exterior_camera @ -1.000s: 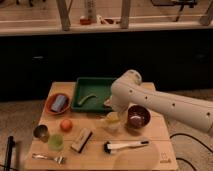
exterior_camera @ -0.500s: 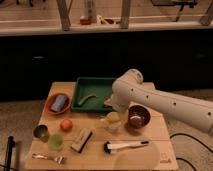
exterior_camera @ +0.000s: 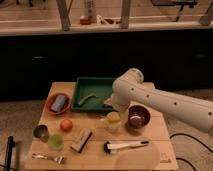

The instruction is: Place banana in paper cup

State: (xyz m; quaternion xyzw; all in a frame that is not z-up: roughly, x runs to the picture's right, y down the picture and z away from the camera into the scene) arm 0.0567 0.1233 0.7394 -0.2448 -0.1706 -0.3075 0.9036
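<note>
The white paper cup (exterior_camera: 114,126) stands on the wooden table, just left of the dark red bowl (exterior_camera: 138,116). The yellow banana (exterior_camera: 114,117) shows at the cup's mouth, partly inside it. My gripper (exterior_camera: 111,105) hangs straight above the cup, at the end of the white arm that reaches in from the right. It is very close to the banana's top. The arm hides where the gripper and the banana meet.
A green tray (exterior_camera: 80,84) behind the cup holds a thin green pod (exterior_camera: 89,98). An orange bowl with a can (exterior_camera: 58,103), an orange fruit (exterior_camera: 66,125), a metal cup (exterior_camera: 41,132), a green cup (exterior_camera: 56,142), a wooden block (exterior_camera: 81,140), a brush (exterior_camera: 125,146) and a fork (exterior_camera: 48,158) lie around.
</note>
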